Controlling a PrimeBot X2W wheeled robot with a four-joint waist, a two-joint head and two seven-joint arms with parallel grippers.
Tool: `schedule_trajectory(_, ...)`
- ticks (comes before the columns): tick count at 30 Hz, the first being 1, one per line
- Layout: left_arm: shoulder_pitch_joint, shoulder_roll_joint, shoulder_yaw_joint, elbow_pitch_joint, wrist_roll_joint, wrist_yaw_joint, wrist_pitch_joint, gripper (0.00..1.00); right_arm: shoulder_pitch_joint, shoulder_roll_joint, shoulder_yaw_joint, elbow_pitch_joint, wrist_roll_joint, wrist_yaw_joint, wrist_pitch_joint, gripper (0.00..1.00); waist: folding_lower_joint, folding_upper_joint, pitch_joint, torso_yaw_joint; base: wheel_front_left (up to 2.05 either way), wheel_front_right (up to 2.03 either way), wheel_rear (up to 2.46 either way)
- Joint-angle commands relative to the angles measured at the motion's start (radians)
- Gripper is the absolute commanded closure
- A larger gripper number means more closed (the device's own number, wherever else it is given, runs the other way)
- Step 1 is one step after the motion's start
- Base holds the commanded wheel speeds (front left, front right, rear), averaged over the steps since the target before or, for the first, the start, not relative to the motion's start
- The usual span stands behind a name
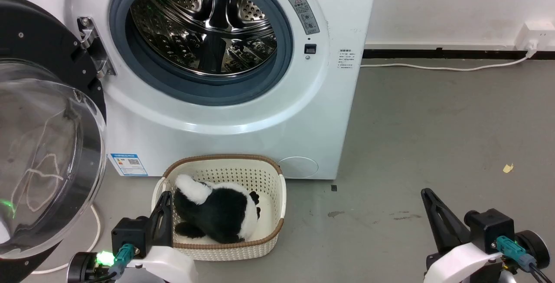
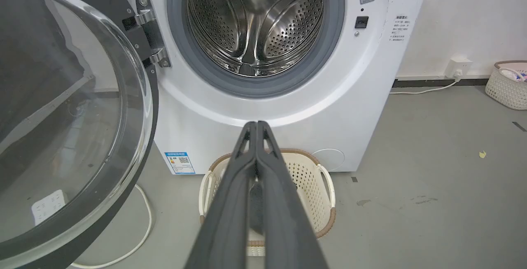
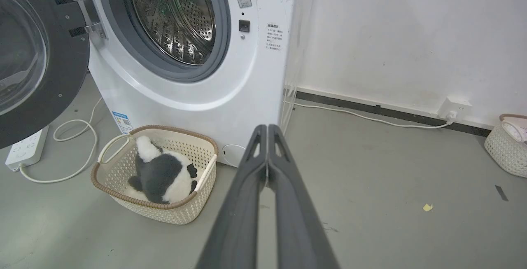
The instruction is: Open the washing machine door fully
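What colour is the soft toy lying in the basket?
The soft toy is black and white, panda-patterned, clearest in the right wrist view.

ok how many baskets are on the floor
2. One basket before the washer, holding a panda; a second basket by the wall, off to the right. Others may be hidden.

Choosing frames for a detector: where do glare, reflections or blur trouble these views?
Head view: pale reflections streak the glossy black round door's bulging clear window; the perforated steel drum glints. Left wrist view: a bright blurred glare spot sits high in that drum. Right wrist view: even light, no harsh glare on the grey floor.
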Motion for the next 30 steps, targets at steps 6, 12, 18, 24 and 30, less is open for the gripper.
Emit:
schedule_trajectory(6,-0.015,0.000,0.000,-0.004,0.009,-0.005,0.000,1.00,-0.012,0.004,-0.001,0.002,-0.008,0.001,0.000,1.00,0.0000,0.0000,0.000,0.000,0.00,0.00,0.00)
schedule_trajectory(12,-0.015,0.000,0.000,-0.004,0.009,-0.005,0.000,1.00,-0.012,0.004,-0.001,0.002,-0.008,0.001,0.000,1.00,0.0000,0.0000,0.000,0.000,0.00,0.00,0.00)
schedule_trajectory(18,-0.015,0.000,0.000,-0.004,0.009,-0.005,0.000,1.00,-0.012,0.004,-0.001,0.002,-0.008,0.001,0.000,1.00,0.0000,0.0000,0.000,0.000,0.00,0.00,0.00)
schedule_trajectory(24,-0.015,0.000,0.000,-0.004,0.009,-0.005,0.000,1.00,-0.012,0.004,-0.001,0.002,-0.008,0.001,0.000,1.00,0.0000,0.0000,0.000,0.000,0.00,0.00,0.00)
schedule_trajectory(30,-0.015,0.000,0.000,-0.004,0.009,-0.005,0.000,1.00,-0.012,0.004,-0.001,0.002,-0.008,0.001,0.000,1.00,0.0000,0.0000,0.000,0.000,0.00,0.00,0.00)
